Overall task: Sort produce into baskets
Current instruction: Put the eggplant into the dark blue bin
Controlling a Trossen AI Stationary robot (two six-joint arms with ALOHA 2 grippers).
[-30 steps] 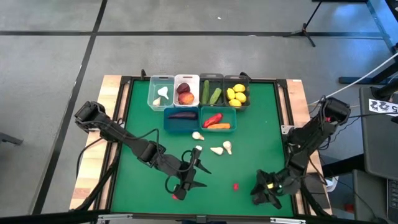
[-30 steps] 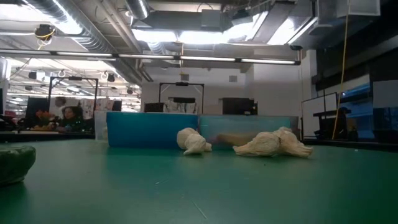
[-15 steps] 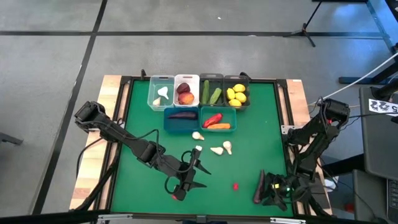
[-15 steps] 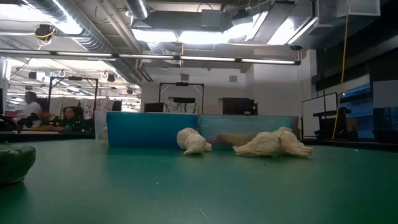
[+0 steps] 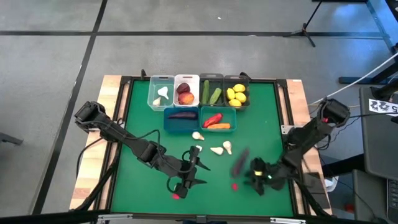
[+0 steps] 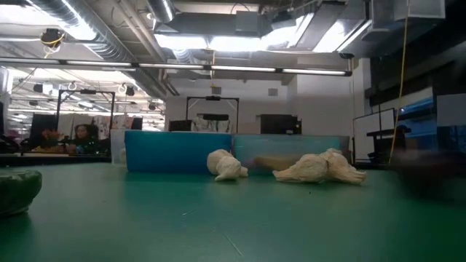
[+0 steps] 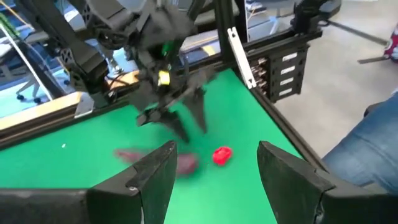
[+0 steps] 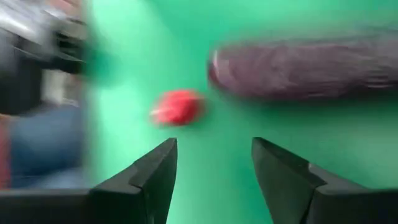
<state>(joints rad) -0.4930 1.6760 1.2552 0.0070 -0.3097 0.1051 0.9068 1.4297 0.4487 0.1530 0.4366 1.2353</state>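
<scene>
Most of the sorting looks done: the six baskets (image 5: 199, 102) sit in two rows toward the far edge of the green tabletop (image 5: 143, 124), already holding garlic, peaches, cucumbers, lemons, an eggplant, and a pepper with a carrot. What is left lies loose in the middle and toward the near edge: three garlic pieces (image 5: 216, 149) just in front of the blue and teal baskets, a dark purple eggplant (image 5: 240, 163) blurred on the cloth nearer the right edge, and a small red piece (image 5: 236, 186) close beside it. The right claw (image 5: 256, 176) is over the cloth right next to the eggplant, its fingers apart and holding nothing, with both the eggplant and the red piece in front of it in its wrist view. I would judge the step in hand to be picking up that eggplant, so the next move calls for lining the fingers across its body, lowering and closing, then carrying it to the blue basket (image 5: 181, 119), where another eggplant lies. The left claw (image 5: 182, 188) waits near the near edge, fingers apart and empty.
</scene>
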